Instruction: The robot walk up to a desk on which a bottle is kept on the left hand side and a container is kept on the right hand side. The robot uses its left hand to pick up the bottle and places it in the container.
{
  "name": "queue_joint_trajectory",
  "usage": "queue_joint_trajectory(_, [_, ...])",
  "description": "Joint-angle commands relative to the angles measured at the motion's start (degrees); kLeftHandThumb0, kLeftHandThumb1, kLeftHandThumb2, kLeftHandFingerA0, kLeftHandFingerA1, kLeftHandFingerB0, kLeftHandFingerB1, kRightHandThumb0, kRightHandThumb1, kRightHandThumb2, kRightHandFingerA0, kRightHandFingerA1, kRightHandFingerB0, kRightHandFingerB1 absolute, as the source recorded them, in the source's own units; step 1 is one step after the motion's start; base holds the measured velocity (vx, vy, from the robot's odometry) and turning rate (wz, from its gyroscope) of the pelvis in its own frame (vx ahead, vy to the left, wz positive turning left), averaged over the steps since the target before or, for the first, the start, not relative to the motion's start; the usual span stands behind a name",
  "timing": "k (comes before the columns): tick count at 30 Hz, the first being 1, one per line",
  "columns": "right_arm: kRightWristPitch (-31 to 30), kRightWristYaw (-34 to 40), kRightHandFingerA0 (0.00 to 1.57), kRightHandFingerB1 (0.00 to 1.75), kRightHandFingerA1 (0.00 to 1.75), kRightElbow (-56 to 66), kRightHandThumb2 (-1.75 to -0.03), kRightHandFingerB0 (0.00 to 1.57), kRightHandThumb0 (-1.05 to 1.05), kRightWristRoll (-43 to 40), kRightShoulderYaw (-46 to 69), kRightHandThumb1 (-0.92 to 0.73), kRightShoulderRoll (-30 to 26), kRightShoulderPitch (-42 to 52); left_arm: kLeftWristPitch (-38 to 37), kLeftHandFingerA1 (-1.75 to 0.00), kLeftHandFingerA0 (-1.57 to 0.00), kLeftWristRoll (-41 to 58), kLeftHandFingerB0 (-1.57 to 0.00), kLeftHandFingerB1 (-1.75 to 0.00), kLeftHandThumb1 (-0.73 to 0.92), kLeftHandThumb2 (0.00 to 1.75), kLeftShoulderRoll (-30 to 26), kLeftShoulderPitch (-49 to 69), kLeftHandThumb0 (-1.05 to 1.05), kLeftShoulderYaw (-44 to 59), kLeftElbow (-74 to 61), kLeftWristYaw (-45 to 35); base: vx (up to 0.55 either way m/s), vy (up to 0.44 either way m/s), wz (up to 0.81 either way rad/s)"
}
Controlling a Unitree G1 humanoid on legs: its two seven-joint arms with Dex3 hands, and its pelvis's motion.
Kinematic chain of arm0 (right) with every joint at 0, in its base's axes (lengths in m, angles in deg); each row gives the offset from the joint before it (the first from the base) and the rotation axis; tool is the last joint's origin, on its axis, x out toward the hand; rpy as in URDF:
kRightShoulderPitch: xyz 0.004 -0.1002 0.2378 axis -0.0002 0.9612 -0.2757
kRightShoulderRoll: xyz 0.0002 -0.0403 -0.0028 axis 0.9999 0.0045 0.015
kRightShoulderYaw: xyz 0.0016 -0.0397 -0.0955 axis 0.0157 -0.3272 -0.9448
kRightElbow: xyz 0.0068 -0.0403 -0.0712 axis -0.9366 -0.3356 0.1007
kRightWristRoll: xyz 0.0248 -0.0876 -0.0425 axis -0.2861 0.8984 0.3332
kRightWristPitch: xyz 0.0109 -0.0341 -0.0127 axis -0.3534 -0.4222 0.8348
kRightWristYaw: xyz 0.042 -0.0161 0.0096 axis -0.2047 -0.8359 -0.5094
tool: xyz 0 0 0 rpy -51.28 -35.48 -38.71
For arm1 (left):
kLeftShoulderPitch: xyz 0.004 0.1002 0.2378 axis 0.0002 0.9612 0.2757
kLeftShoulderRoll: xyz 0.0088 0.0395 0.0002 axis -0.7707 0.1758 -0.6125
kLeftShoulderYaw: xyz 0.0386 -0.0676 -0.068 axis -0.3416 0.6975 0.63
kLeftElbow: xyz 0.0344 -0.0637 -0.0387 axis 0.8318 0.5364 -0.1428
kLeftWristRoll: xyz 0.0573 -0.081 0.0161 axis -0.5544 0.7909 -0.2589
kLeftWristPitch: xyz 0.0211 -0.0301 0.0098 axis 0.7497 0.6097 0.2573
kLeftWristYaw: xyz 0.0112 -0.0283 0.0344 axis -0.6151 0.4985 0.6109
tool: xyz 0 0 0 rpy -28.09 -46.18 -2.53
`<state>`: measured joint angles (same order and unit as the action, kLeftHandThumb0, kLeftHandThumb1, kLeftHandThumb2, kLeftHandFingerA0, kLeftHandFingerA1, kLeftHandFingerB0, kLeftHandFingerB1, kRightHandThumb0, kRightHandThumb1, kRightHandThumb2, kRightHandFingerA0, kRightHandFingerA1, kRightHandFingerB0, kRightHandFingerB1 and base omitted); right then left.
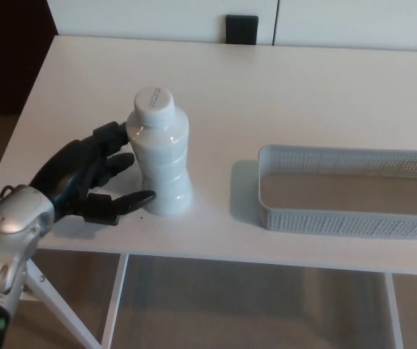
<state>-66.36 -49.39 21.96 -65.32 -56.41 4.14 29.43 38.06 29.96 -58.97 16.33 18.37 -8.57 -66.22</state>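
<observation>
While the white desk (pixel 281 80) carries a grey mesh container (pixel 350 218) on its right half, the white bottle (pixel 160 154) stands upright left of it, well apart, cap up and long axis vertical. Left hand (pixel 92 178) sits against the bottle's left side, fingers spread wide, upper fingers touching its shoulder and waist, thumb (pixel 125 202) reaching its base; not closed around it, bottle resting on the desk.
</observation>
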Motion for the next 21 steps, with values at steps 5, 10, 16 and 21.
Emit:
queue_joint_trajectory(5, [-2.58,1.28,0.38,0.74,0.86,5.15,-1.61,0.21,0.22,-0.20,-0.32,-0.92,0.61,1.89,-0.66,-0.21,0.00,-3.10,0.00,-0.11,0.41,0.79,4.71,-4.60,-0.64,-0.19,5.54,1.46,0.00,0.000,0.00])
queue_joint_trajectory(10, [-2.44,0.96,0.31,0.74,0.83,2.38,-1.61,0.18,0.17,-0.90,-0.01,-0.92,0.85,0.22,0.90,-0.24,0.00,-3.96,0.00,-0.11,0.41,0.79,6.59,-6.89,-0.65,-0.19,7.63,2.70,0.00,0.000,0.00])
queue_joint_trajectory(16, [-1.38,2.37,0.39,0.76,0.83,-0.01,-1.53,0.30,0.13,-0.68,0.87,-0.85,1.36,-1.73,-2.49,-0.49,-0.29,-8.14,-0.03,-0.22,0.50,0.84,12.38,-11.14,-0.70,-2.56,11.19,8.16,0.00,0.000,0.00])
queue_joint_trajectory(21, [-1.94,2.51,0.36,0.76,0.84,1.72,-1.60,0.25,0.15,-0.86,0.74,-0.92,1.70,-2.02,-1.71,-1.14,-1.16,-12.95,-0.89,-0.56,0.85,0.65,15.49,-12.04,-0.13,-4.75,9.39,16.04,0.00,0.000,0.00])
